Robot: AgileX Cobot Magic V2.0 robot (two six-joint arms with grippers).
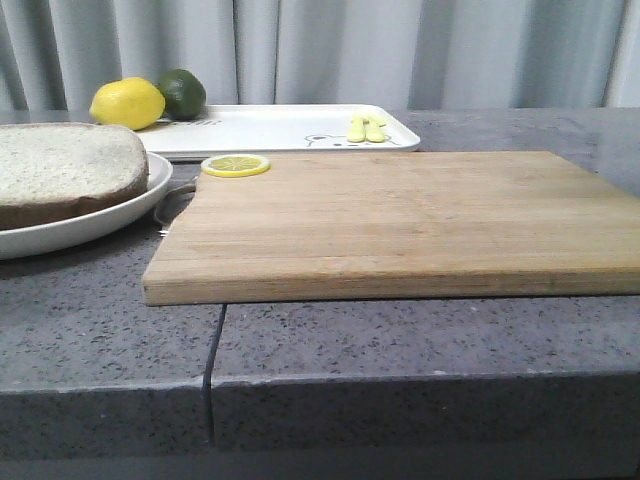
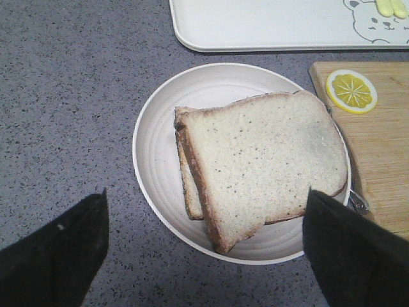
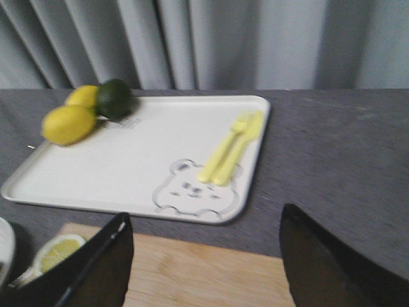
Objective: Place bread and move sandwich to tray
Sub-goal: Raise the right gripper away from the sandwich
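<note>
Grey speckled worktop (image 1: 100, 340) fills the foreground of the front view, with a seam running down its front edge. No arm appears in that view.

Left tool (image 2: 204, 240) hovers over a round white plate (image 2: 153, 128), its two dark fingers (image 2: 54, 256) spread wide and holding nothing. One finger hangs over bare worktop just outside the plate's rim; the other hangs over the plate's opposite rim, close to a corner of the bread (image 2: 265, 160). Between the fingers lies that thick slice, flat, crumb side up, stacked askew on a thinner slice (image 2: 185, 173) whose edge peeks out beneath. No egg is visible. The top slice's long axis runs roughly across the gap between the fingers, its domed end toward the wooden cutting board (image 2: 383, 166). The board's corner, bearing a lemon slice (image 2: 351, 91), sits just beside the plate.

Right tool (image 3: 204, 256) is also spread wide and empty, over the board's far edge. Beyond its fingers lies the tray (image 3: 115, 166), its long side parallel to the board edge, mostly bare, with two lemons (image 3: 68, 123) and a lime (image 3: 115, 98) at one corner. Open worktop lies beside the tray.
</note>
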